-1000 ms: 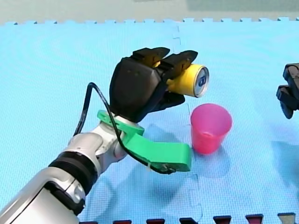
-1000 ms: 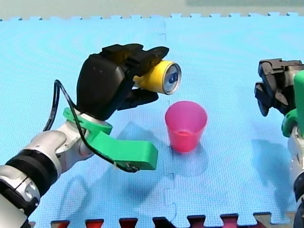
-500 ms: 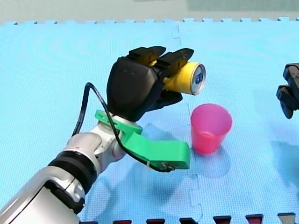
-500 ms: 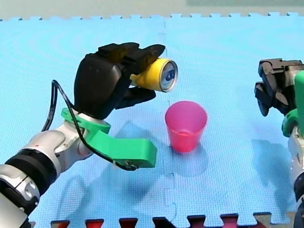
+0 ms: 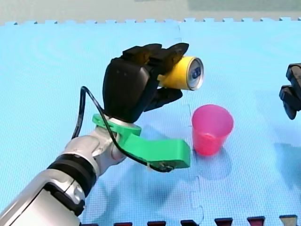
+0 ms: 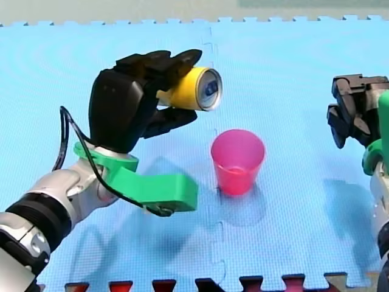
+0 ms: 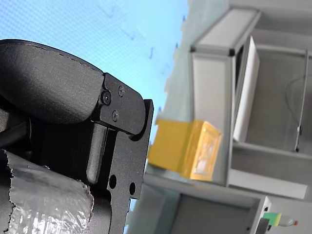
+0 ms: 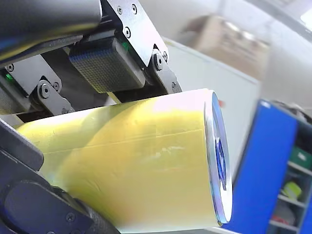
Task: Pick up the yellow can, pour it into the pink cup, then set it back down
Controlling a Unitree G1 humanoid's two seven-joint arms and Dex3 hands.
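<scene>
Where the blue foam mat (image 5: pixel 47 70) spreads, the robot's black left hand (image 5: pixel 129 89), raised above-left of an upright pink plastic cup (image 5: pixel 211 131), clasps a yellow metal can (image 5: pixel 176 77). Its long axis is near-horizontal, silver end facing right, blue mark its pull tab. The empty, curled right hand (image 6: pixel 351 117) is at far right.

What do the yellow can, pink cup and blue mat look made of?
Yellow can, held sideways in the left hand: likely metal, with a shiny silvery end and matte yellow wall. Pink cup: probably plastic, smooth and slightly translucent. Blue mat: apparently foam, fine-textured with interlocking toothed edges. Right hand is at the right edge.
</scene>
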